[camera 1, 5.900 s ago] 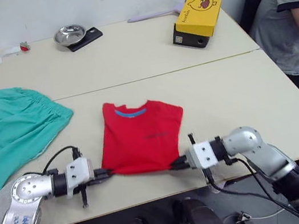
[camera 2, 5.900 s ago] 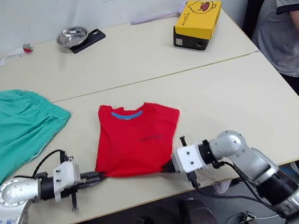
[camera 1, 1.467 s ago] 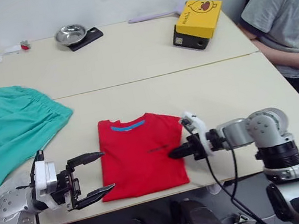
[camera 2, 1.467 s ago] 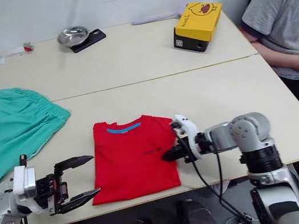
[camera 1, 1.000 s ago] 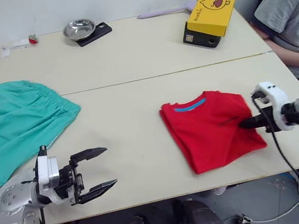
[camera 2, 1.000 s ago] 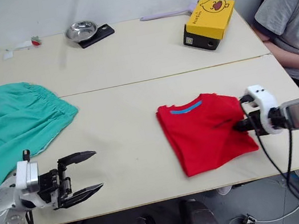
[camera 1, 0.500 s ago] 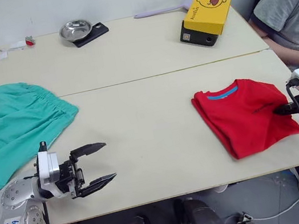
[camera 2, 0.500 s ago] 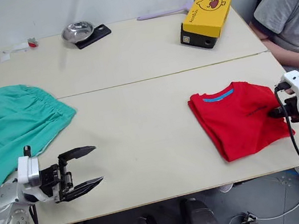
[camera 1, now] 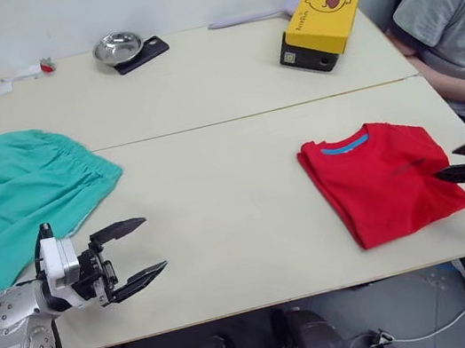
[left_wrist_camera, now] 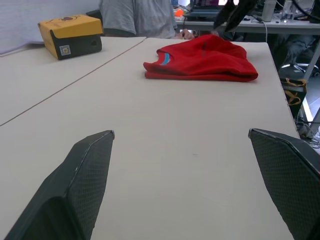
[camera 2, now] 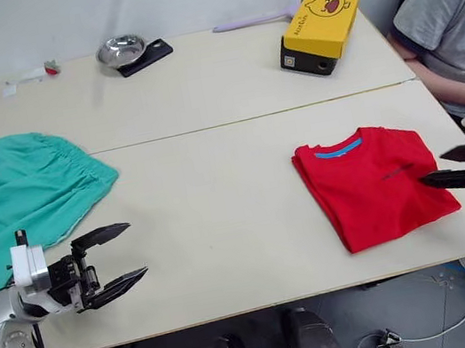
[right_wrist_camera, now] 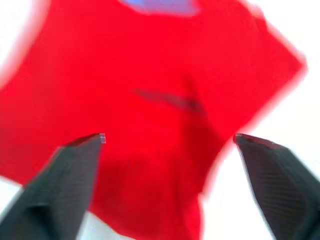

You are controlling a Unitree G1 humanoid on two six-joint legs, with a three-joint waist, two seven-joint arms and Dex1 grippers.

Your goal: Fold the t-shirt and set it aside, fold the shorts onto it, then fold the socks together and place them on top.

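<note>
The t-shirt (camera 1: 382,178) is lying folded into a compact rectangle near the table's (camera 1: 200,90) right front edge, blue collar strip facing up. The right gripper (camera 2: 453,167) is hovering at its right edge, jaws spread, gripping nothing. The left gripper (camera 1: 133,254) is hovering wide open and unloaded beside the shorts (camera 1: 12,199).

We see the shorts (camera 1: 12,199) cut off at frame edge; person (camera 1: 447,10) too (partly); t-shirt (right_wrist_camera: 160,110) blurred in right wrist view.
</note>
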